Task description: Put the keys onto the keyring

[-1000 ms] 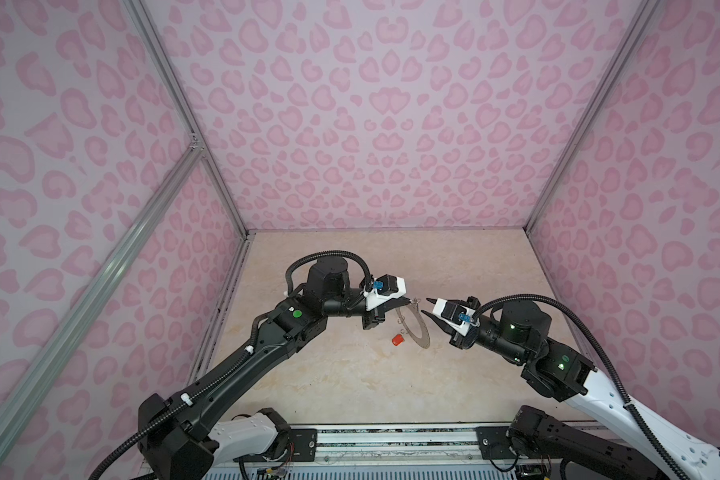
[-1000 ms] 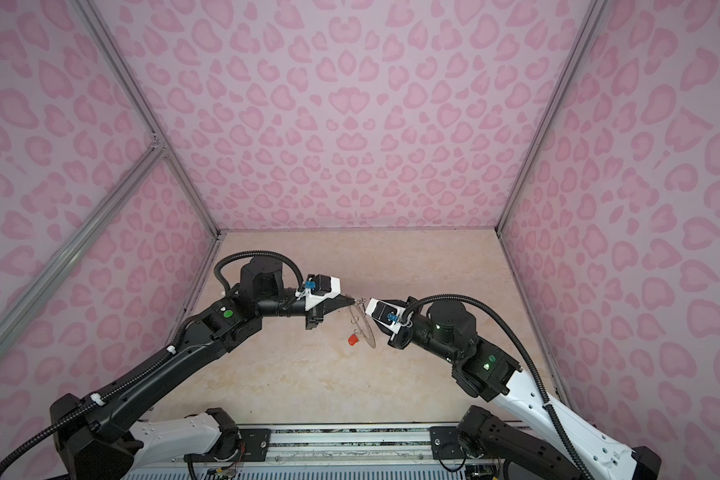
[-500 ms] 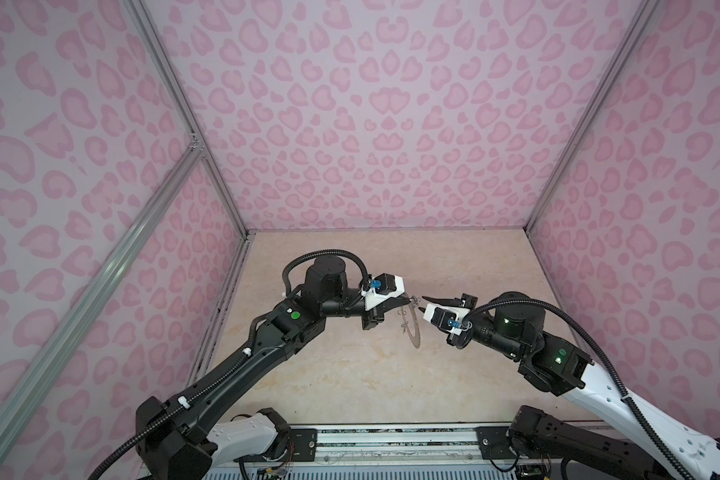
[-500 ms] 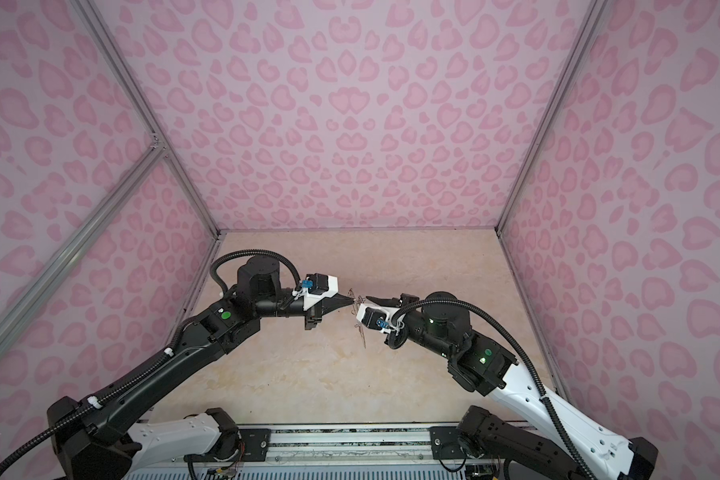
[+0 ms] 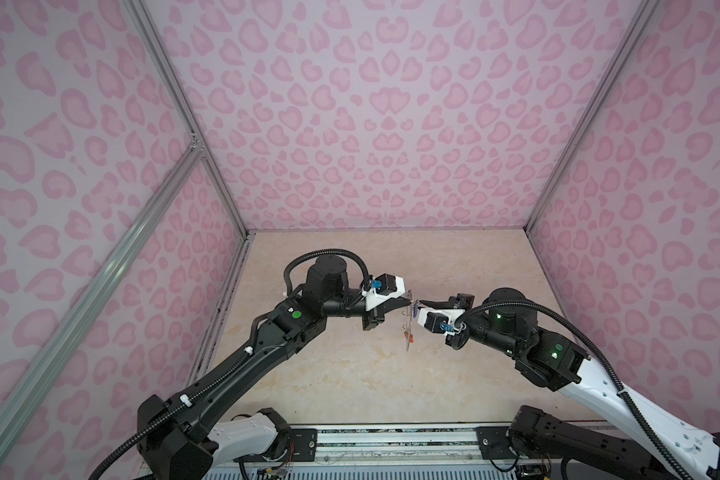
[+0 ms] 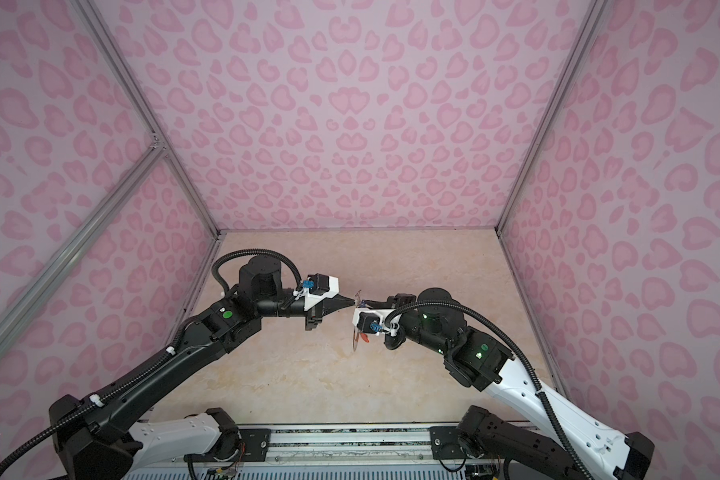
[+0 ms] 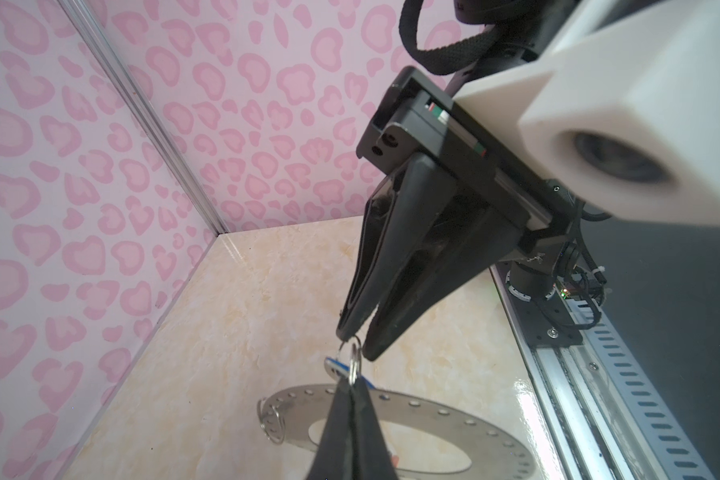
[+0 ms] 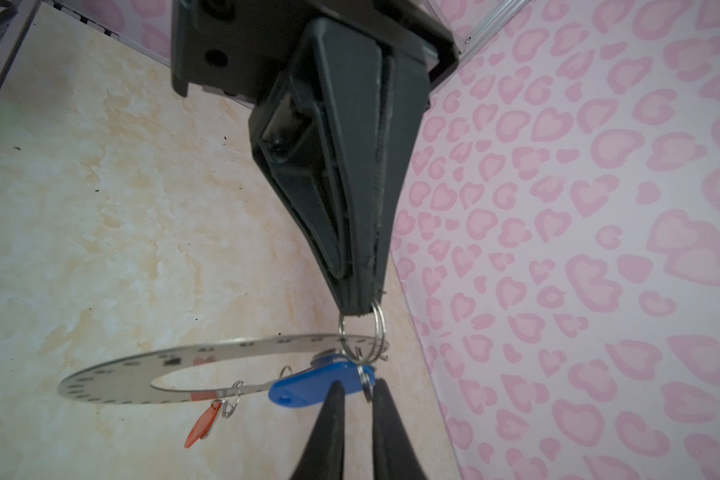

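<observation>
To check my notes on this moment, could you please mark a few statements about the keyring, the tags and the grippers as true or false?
1. The keyring hangs clear of the table. True.
2. The left gripper is open. False: it is shut on a wire loop at the keyring's rim.
3. The red tag lies loose on the table. False: it hangs from a second loop on the keyring.
4. The blue tag is right beside the fingertips of the right gripper. True.
</observation>
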Tool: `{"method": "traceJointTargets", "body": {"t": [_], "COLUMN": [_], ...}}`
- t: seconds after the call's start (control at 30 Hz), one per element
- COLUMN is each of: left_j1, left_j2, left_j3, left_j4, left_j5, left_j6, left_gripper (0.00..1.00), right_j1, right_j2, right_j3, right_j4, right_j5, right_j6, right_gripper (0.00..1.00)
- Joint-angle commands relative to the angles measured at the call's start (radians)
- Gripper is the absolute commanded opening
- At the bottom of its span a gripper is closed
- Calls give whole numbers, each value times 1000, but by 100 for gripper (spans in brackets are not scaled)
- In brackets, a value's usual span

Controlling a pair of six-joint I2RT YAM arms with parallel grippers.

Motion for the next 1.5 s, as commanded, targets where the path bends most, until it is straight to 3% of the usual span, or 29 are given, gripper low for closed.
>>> {"method": "traceJointTargets", "body": {"t": [0.0,0.47,0.67,0.8,1.27,1.47], "left_j1": [0,0,0,0,8,10], "left_j2": [3,9,9,9,35,32], "left_j3": [12,19,20,19,0,-24], "left_j4": [15,18,23,44,209,247], "left_j5": [19,30,31,11,-70,-82], "left_j6": [0,-11,-17,-33,-165,-193], "left_gripper": [3,3,3,3,3,3], "right_j1": [1,0,2,3,62,84], "right_j2": [7,10,18,19,27,38], "right_j3": [8,2,11,15,-33,-45], "right_j4": [-2,49,17,-7,47,87], "right_j5": [0,8,8,27,159,161], "right_j6": [-20,24,18,19,125,165], "right_gripper": [11,12,0,0,0,0]}}
